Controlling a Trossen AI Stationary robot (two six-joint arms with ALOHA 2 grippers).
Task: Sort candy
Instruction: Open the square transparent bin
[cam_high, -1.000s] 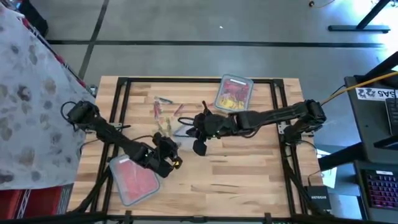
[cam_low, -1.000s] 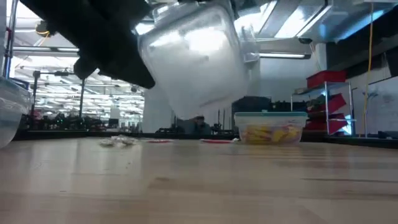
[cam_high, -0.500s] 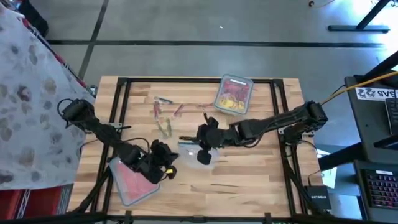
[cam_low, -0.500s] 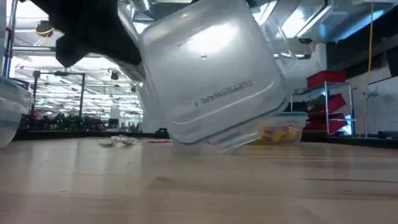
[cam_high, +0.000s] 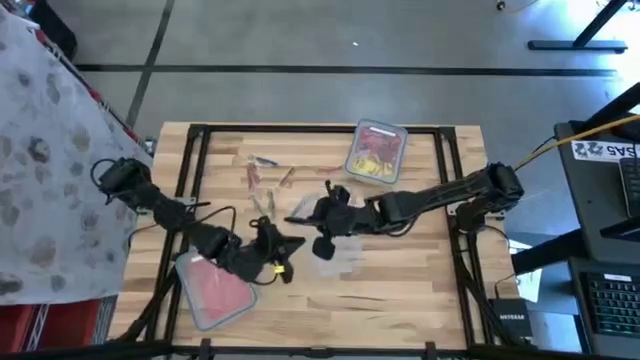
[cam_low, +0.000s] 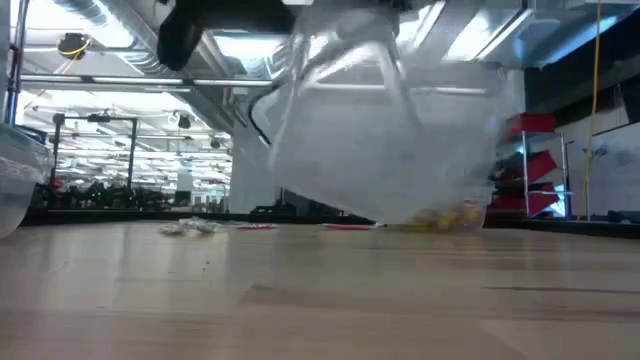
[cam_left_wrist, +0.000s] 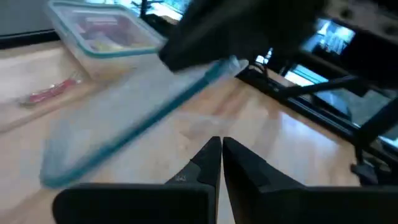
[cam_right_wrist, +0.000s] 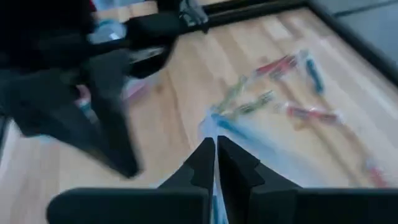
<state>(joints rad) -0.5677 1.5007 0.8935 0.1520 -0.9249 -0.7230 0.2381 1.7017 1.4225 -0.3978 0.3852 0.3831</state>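
Loose candy (cam_high: 265, 185) in red, yellow and silvery wrappers lies on the wooden table (cam_high: 400, 290) toward its far left, and also shows as candy (cam_right_wrist: 280, 93) in the right wrist view. My right gripper (cam_high: 322, 243) is shut on an empty clear container (cam_high: 348, 252) at the table's middle. The container (cam_low: 390, 140) hangs tilted above the wood. My left gripper (cam_high: 285, 245) is shut with nothing in it, just left of that container, and its fingertips (cam_left_wrist: 221, 155) point toward the container's teal rim (cam_left_wrist: 143, 109). My right gripper pinches the clear container's teal-edged rim (cam_right_wrist: 214, 127) between its two fingers. The container is lifted clear of the table and tilted. Which side of the rim it has cannot be told.
A clear container (cam_high: 375, 152) with yellow and red candy stands at the far middle. Another container (cam_high: 215, 290) with red candy sits at the near left, beside my left arm. Bare wood lies at the near right.
My right gripper has carried the clear container from near the loose candy toward the table's near edge and a little right, and the container has tipped on the way. My left gripper has shifted slightly, first nearer, then toward the right.
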